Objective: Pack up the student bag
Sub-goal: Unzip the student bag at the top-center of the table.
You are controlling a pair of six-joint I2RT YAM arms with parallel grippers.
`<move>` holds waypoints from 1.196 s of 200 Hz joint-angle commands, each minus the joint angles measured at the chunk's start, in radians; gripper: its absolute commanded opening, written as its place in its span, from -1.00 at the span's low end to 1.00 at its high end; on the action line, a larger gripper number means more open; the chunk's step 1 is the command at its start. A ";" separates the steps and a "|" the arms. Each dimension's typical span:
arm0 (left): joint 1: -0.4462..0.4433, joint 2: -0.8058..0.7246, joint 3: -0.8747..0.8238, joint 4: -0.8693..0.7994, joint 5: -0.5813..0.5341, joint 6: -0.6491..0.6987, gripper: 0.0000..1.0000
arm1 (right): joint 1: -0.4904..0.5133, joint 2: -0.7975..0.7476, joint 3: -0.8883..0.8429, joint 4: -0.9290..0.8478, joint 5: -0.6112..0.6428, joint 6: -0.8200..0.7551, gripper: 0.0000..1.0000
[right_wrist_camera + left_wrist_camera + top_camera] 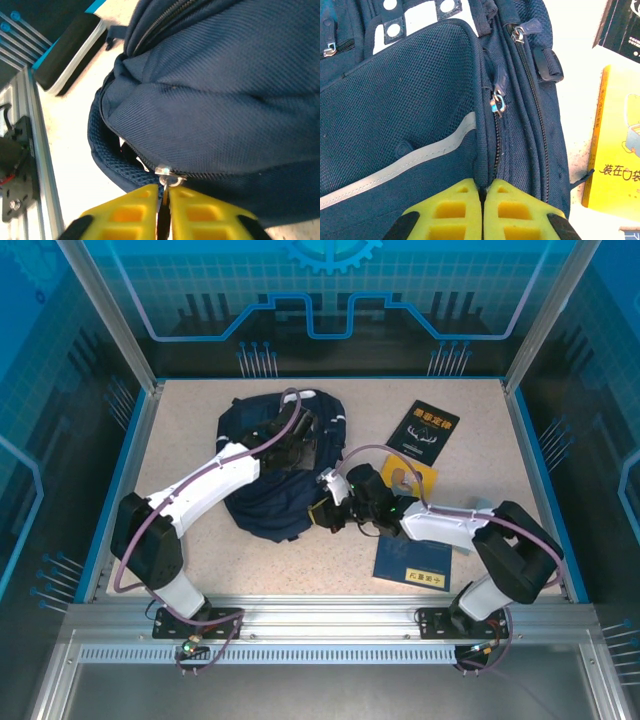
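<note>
The student bag [270, 495], a navy fabric backpack, lies in the middle-left of the table. My left gripper [300, 440] rests on its top. In the left wrist view the gripper [483, 187] is shut, its yellow fingers pinching a ridge of the bag's [420, 100] fabric beside a zipper line; a silver zipper slider [496, 102] sits further up that line. My right gripper [322, 512] is at the bag's right edge. In the right wrist view it [164, 192] is opening around the metal zipper pull [167, 176] of the bag [225, 90], and the zipper gapes open to the left of the pull.
A black book [424, 429] lies at the back right, a yellow book [415, 480] under my right arm, and a blue book [412, 562] near the front right. The yellow book [615, 150] lies close beside the bag. Blue rails border the table.
</note>
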 commanded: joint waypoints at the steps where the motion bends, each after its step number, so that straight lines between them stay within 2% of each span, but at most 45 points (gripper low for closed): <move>1: 0.021 -0.037 0.001 0.093 0.011 0.009 -1.00 | -0.061 -0.128 -0.012 -0.048 0.072 0.117 -0.44; 12: 0.024 -0.051 -0.016 0.100 0.021 0.022 -1.00 | -0.120 -0.162 -0.005 -0.104 0.048 0.206 -0.40; 25: 0.024 -0.069 -0.033 0.111 0.033 0.031 -1.00 | -0.178 -0.184 0.020 -0.176 0.008 0.287 -0.26; 40: 0.025 -0.079 -0.042 0.118 0.047 0.039 -1.00 | -0.200 -0.186 0.072 -0.285 0.022 0.325 -0.16; 56: 0.025 -0.084 -0.041 0.124 0.056 0.044 -1.00 | -0.213 -0.169 0.117 -0.349 0.038 0.378 0.04; 102: 0.024 -0.091 -0.043 0.126 0.083 0.049 -1.00 | -0.238 -0.053 0.198 -0.326 -0.056 0.537 0.23; 138: 0.024 -0.096 -0.052 0.127 0.086 0.053 -1.00 | -0.234 0.040 0.240 -0.239 -0.125 0.586 0.21; 162: 0.024 -0.102 -0.051 0.128 0.091 0.049 -1.00 | -0.215 0.092 0.272 -0.220 -0.141 0.596 0.13; 187: 0.024 -0.106 -0.054 0.126 0.089 0.046 -1.00 | -0.195 0.129 0.296 -0.206 -0.159 0.604 -0.04; 220: 0.025 -0.150 -0.051 0.091 0.095 0.027 -1.00 | -0.178 0.158 0.317 -0.203 -0.163 0.612 -0.55; 233: 0.024 -0.179 -0.055 0.068 0.081 0.019 -0.85 | -0.175 0.165 0.328 -0.195 -0.162 0.613 -0.79; 239: 0.026 -0.194 -0.059 0.054 0.070 0.013 -0.69 | -0.172 0.169 0.336 -0.191 -0.163 0.614 -0.86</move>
